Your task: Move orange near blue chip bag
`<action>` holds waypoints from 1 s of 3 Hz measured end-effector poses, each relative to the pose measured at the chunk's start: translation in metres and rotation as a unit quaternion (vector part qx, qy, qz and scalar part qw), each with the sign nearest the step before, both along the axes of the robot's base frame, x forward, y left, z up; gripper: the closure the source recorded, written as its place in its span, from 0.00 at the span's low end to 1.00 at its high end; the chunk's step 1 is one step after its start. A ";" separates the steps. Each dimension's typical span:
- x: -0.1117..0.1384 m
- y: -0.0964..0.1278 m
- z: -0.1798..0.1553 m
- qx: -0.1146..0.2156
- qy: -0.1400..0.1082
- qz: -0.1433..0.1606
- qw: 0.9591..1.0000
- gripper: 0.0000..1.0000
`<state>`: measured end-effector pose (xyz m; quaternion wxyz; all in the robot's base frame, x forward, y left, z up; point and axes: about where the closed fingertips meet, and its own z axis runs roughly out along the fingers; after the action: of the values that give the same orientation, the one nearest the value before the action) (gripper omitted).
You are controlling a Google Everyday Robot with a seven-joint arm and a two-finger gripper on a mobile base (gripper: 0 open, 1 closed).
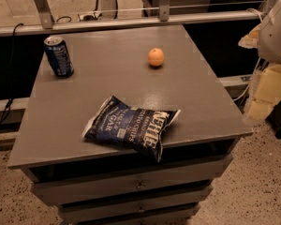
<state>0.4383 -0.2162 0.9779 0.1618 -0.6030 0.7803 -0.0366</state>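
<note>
Off the right edge of the table hangs my gripper (268,93), a pale cream blocky shape below the white rounded housing of my arm (277,29). Released or clenched: cannot tell from this view. It is well apart from everything on the top.

Work surface: flat grey tabletop (122,78) over a stack of grey drawers (140,185), standing on a speckled floor (262,191).

Small round orange fruit (155,57): resting on the far half of the top, right of centre, touching nothing else.

Crinkled dark navy chip bag with white lettering and white edges (131,125): lying flat near the front edge, roughly centred, long axis slanting down to the right. Its near right corner reaches the front lip.

Orange and bag: apart, bare grey surface between them, orange beyond the bag and slightly right.

Blue soda can (59,56): upright at the far left corner, well apart from both.

Grey metal rail (131,21) runs behind the table.
</note>
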 end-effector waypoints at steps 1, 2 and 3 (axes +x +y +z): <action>0.000 0.000 0.000 0.000 0.000 0.000 1.000 0.00; 0.017 0.004 -0.009 0.019 -0.008 0.009 1.000 0.00; 0.064 0.009 -0.026 0.057 -0.024 0.005 0.998 0.00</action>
<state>0.5020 -0.2070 0.9519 0.2142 -0.5956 0.7742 -0.0058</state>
